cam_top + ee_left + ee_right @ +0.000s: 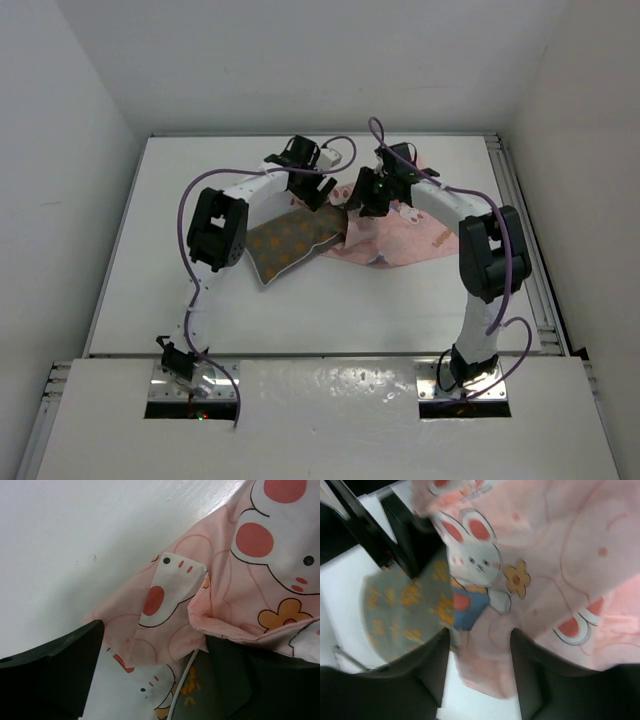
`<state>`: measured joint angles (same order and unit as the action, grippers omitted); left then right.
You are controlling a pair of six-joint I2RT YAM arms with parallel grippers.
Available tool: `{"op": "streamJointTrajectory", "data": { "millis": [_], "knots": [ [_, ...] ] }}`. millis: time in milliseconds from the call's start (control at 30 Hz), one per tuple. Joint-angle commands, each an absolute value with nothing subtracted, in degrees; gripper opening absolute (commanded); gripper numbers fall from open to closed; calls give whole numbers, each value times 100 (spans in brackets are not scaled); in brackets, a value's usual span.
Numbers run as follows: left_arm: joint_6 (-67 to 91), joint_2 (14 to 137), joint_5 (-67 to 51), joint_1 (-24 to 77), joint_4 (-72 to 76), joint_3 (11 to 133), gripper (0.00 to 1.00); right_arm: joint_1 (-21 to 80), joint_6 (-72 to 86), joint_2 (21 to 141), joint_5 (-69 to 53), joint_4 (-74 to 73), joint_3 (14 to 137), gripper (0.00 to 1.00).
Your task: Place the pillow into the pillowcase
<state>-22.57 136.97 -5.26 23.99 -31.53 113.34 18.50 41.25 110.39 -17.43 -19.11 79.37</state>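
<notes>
At the far middle of the white table, the flat grey pillow with the small orange-tan pattern lies with its right end at the mouth of the soft light-pink bunny-print pillowcase. I judge the job barely begun. From above, only that right end sits under the pink hem, and most of the grey cushion lies bare on the table, angled toward the near left. The pillowcase spreads out to the right, rumpled and flat, with no bulge I can read as pillow inside it.

My left claw stands wide. The folded hem of the pillowcase lies loosely in the gap between its fingers, and neither finger presses on it. A patch of the dark patterned pillow shows just below that hem, beside a thin white cord.

My right claw is parted more narrowly. Pink cloth sits in the gap, and as far as I can tell it is not pinched. The pillow's end lies just to its left.

What is left, as I see it: take the hem again, hold the mouth open, and work nearly the whole pillow inside.

I can read no brand, label or writing. The fabric shows only bunnies, flowers and small red and blue motifs.
</notes>
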Motion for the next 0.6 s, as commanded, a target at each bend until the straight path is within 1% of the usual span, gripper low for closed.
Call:
{"op": "streamJointTrajectory", "data": {
  "millis": [0,33,67,100,133,167,200,233,300,367,400,500,533,567],
  "knots": [
    [-2198,13834,237,2268,-2936,11031,78,1942,3938,10539,-1478,-1644,7595,56],
    [-2189,13790,229,2259,-2944,10961,68,1995,3842,10381,-1398,-1609,7498,63],
    [-2206,13738,124,2259,-2944,10751,62,2039,3763,10302,-1128,-1626,7488,70],
    [-2232,13676,62,2285,-2927,10627,56,2091,3710,10231,-934,-1774,7488,83],
    [-2250,13493,27,2294,-2883,10478,40,2188,3622,10091,-671,-1888,7471,91],
    [-2276,13387,-148,2303,-2848,10303,28,2249,3621,10012,-372,-1977,7445,99],
    [-2285,13307,-167,2303,-2743,9988,10,2311,3656,9950,92,-2160,7401,99],
    [-2250,13176,-176,2294,-2725,9871,0,2303,3865,9854,184,-2240,7348,99],
    [-2128,13131,-342,2154,-2935,9791,0,2294,4059,9817,124,-2207,7094,99],
    [-1909,13008,-325,2048,-3119,9695,0,2276,4376,10045,-148,-2119,6961,99],
    [-1855,12834,-308,1917,-3164,9625,0,2302,4464,10220,-584,-2014,6996,99],
    [-1565,12403,-351,1689,-3304,9265,0,2460,4824,11177,-1159,-1688,7539,99],
    [-1530,12297,-395,1627,-3374,9151,0,2504,4973,11475,-1317,-1653,8054,92],
    [-1416,12200,-448,1591,-3471,9054,0,2531,5062,12070,-1362,-1687,8408,88]
  ]
}}
